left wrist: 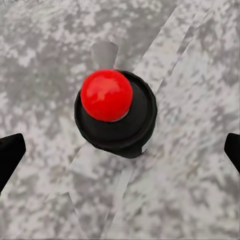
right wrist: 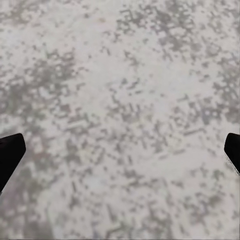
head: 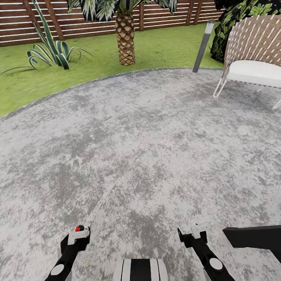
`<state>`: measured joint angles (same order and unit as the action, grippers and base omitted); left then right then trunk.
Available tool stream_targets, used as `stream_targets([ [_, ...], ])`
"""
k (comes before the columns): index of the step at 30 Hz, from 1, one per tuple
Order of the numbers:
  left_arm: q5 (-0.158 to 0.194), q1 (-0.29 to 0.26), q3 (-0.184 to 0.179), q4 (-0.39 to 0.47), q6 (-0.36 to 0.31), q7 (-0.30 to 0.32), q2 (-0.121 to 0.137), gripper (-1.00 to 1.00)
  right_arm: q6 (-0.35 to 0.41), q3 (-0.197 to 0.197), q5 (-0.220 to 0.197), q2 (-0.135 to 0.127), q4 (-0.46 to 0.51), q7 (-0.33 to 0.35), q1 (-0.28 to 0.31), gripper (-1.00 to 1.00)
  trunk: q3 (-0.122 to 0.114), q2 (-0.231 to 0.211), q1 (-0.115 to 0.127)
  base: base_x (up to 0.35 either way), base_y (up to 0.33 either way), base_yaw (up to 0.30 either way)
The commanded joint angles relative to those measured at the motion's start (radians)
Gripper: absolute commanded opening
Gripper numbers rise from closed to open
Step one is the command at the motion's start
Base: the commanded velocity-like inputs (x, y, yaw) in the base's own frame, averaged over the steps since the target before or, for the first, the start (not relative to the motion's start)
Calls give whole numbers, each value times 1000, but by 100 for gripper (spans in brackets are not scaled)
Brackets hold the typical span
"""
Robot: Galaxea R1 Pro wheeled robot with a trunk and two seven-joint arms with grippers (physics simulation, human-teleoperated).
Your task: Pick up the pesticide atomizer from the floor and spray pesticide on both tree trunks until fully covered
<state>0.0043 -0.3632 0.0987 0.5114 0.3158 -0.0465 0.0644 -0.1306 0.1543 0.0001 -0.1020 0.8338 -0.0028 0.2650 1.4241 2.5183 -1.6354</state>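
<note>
Directly beneath the left hand [left wrist: 120, 150] stood the pesticide atomizer [left wrist: 116, 116], seen end-on in the left wrist view: red top facing the camera, dark body below it, resting on the grey stone floor [left wrist: 190, 60]. Its long axis was judged upright, running roughly along the hand's line of sight. The two dark fingertips [left wrist: 10, 155] stood wide apart at opposite edges of that view, well clear of the bottle on either side, nothing held.

Head view: the atomizer [head: 79, 228] appeared as a red spot at the tip of the left hand [head: 78, 234], low in the view on the robot's left side. The left arm was clearly the nearer one; the left hand pointed down at the floor.

Right hand [right wrist: 120, 150] also pointed at bare paving, fingertips apart, empty. In the head view the right hand [head: 197, 231] hovered well apart from the bottle.

Judgement: pick-up step, not yet grasped. The coming move would call for a straight descent along the bottle's axis, then closing on its body.

Beyond the paving: lawn, a palm [head: 125, 37], a chair [head: 251, 58], slat fence [head: 78, 19].
</note>
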Motion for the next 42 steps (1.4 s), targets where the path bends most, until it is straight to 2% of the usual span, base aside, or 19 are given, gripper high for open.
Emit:
stream_targets([
  [1, 0, 0, 0, -1, 3, -3, 0, 100, -3, 2, 0, -1, -1, 0, 0, 100, 1, 0, 0, 128, 0, 0],
  [9, 2, 0, -2, 1, 3, -3, 1, 100, -3, 2, 0, -1, 1, 0, 0, 100, 1, 0, 0, 26, 0, 0],
  [12, 2, 0, -2, 1, 3, -3, 0, 100, -3, 2, 0, -1, 1, 0, 0, 100, 16, 1, -1, 0, 0, 0],
  [23, 2, 0, -2, 0, 27, -3, 0, 100, -3, 2, 0, -1, 1, 0, 0, 100, 21, 1, -1, 0, 0, 0],
  [26, 2, 0, -2, 0, 28, -3, 0, 100, -3, 2, 0, -1, 0, 0, 0, 100, 32, 2, -3, 0, 0, 0],
  [42, 2, 0, -2, -1, 28, -3, 0, 100, -3, 2, 0, -1, -1, 0, 0, 100, 36, 2, -3, 0, 0, 62],
])
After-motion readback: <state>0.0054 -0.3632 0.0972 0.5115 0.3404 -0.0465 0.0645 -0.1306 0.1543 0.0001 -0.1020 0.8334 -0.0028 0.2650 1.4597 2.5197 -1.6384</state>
